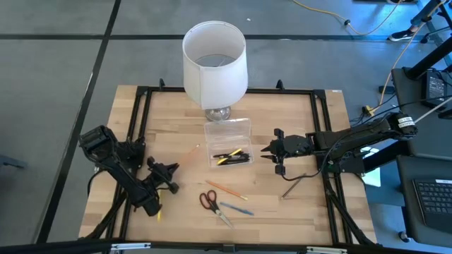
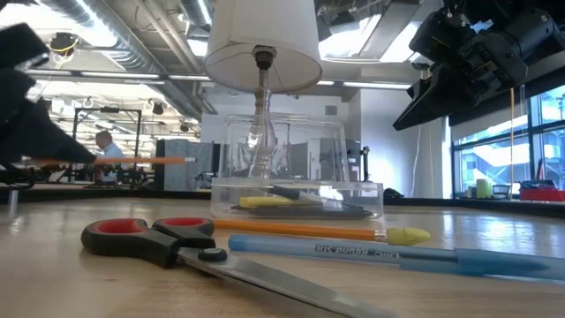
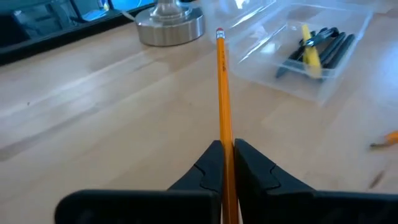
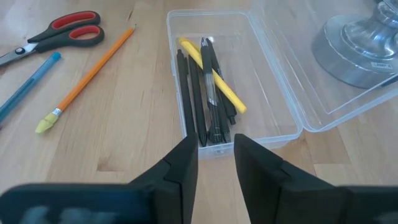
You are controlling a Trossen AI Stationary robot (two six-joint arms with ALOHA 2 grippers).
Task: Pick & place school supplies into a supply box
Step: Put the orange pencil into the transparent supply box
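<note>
Inside supply box [image 4: 273,93]: yellow pen [image 4: 211,74], dark pens [image 4: 199,99]. Left gripper [image 3: 227,155] clamps orange pencil [image 3: 222,93]; my right gripper [image 4: 214,158] empty, parted. Scissors [image 1: 210,201], blue pen [image 1: 236,208] remain.

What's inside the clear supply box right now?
Inside the supply box: several black pens with a yellow pen lying across them. Anything beneath the pens is hidden.

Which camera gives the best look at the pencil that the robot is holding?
The left wrist view: the orange pencil runs full length out of the left gripper. From above it is a faint sliver; the low view shows it side-on; the right wrist misses it.
</note>
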